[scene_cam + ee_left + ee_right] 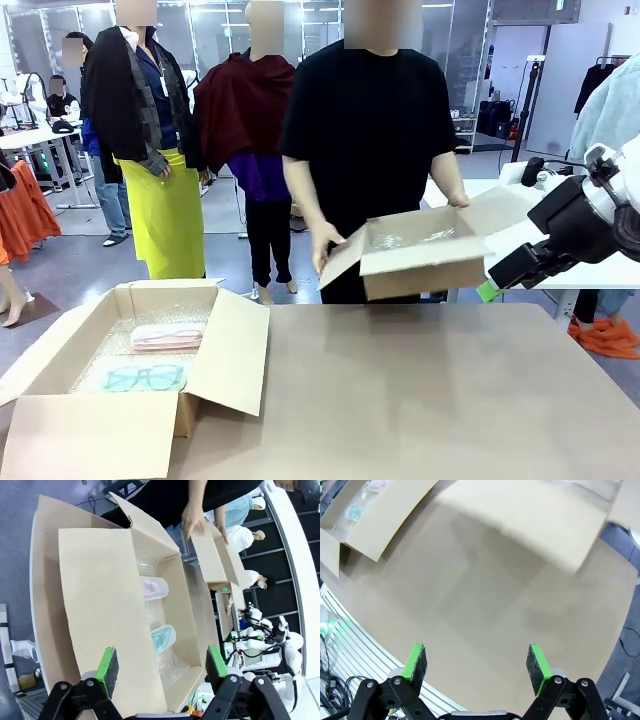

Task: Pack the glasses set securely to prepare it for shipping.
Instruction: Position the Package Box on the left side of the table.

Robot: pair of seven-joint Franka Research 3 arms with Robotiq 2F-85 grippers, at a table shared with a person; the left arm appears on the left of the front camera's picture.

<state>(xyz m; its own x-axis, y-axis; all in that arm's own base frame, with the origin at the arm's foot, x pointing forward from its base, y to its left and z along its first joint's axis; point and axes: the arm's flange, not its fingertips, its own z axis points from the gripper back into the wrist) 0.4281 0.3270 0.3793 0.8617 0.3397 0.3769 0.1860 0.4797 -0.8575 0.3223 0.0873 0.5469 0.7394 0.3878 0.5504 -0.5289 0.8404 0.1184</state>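
Observation:
The glasses set lies in an open cardboard box lined with bubble wrap at the table's left. The pink-framed case is farther back and the mint-teal case nearer. My left gripper hangs open above this box, empty, looking down on the pink case and the teal case. My right gripper is open and empty over bare table. Its arm comes in at the right, beside a second box.
A person at the far side holds a second open cardboard box in both hands above the table's far edge, with clear wrap inside; it also appears as a box in the left wrist view. The packed box's flaps stand spread outward.

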